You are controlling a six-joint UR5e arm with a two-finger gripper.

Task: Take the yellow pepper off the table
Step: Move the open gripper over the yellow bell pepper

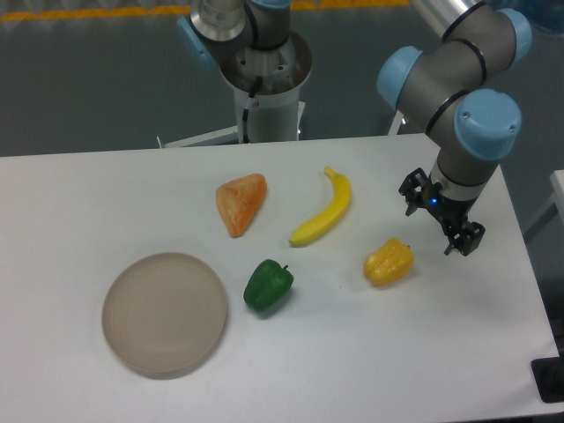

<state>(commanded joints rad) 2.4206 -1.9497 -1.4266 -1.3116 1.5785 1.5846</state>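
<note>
One yellow pepper (389, 263) lies on the table (370, 370), right of the green pepper (268, 285); my end effector (438, 222) hangs spread and empty just to its right.

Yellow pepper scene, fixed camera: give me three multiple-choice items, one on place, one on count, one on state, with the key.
1. Where does the yellow pepper lie relative to the banana?
A. Behind it, nearer the robot base
B. In front of it and toward the image right
C. On the round plate

2. How many peppers are on the table?
A. One
B. Two
C. Three

3. What is the tool doing?
A. Holding the banana
B. Clamped on the yellow pepper
C. Holding nothing, beside the yellow pepper

Key: 1 B, the pepper sits below and right of the banana's lower tip. 2 B, one yellow and one green pepper. 3 C, its fingers are spread with a visible gap to the pepper.
</note>
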